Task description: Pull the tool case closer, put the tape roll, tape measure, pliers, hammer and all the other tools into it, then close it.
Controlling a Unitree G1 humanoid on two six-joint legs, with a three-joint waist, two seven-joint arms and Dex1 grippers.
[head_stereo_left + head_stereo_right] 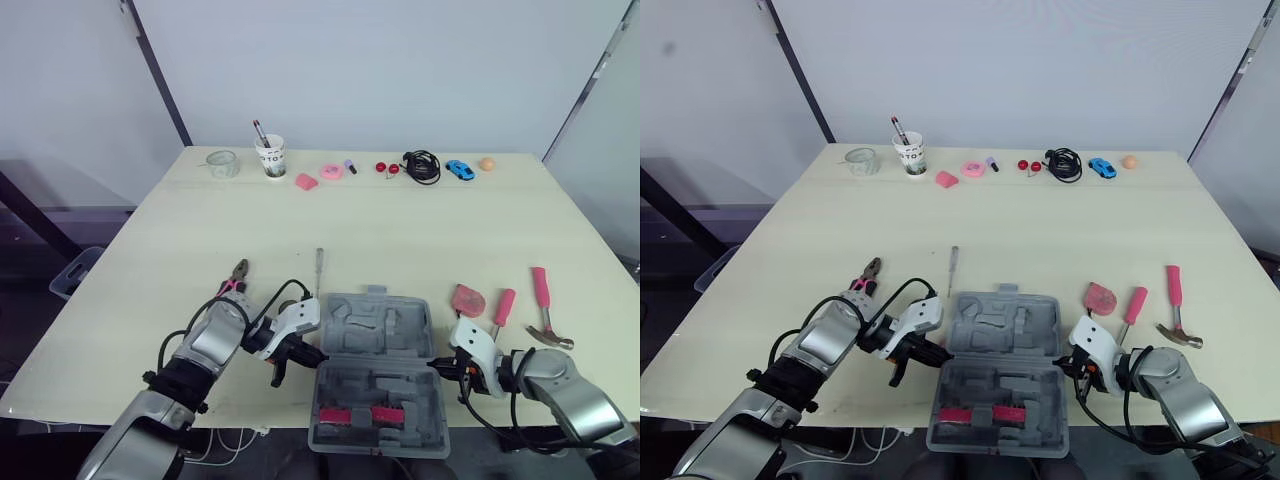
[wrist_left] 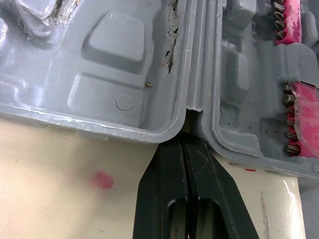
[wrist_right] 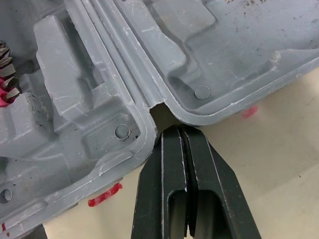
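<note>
Left wrist view: I see my left jaws clenched with nothing between them, their tips at the hinge notch on the left side of the tool case (image 2: 114,55).
Right wrist view: my right jaws are clenched and empty too, their tips at the hinge notch on the case's right side.
Tool case: it lies open and flat by the near edge of the tabletop (image 1: 400,220), between my two arms. Pink bit holders (image 1: 355,415) sit in its near half, and the far half shows bare grey moulded pockets.
Pliers (image 1: 237,276): on the tabletop just beyond my left forearm, outside the case.
Thin metal rod (image 1: 319,268): beyond the case's far left corner, apart from it.
Hammer (image 1: 543,305): pink handle, right of the case, near my right arm.
Pink-handled screwdriver (image 1: 501,306): between the hammer and a reddish round thing (image 1: 468,298). I cannot tell whether that is the tape roll or the tape measure.
Far edge: a glass jar (image 1: 222,163) and a paper cup (image 1: 270,157), well apart from the case.
</note>
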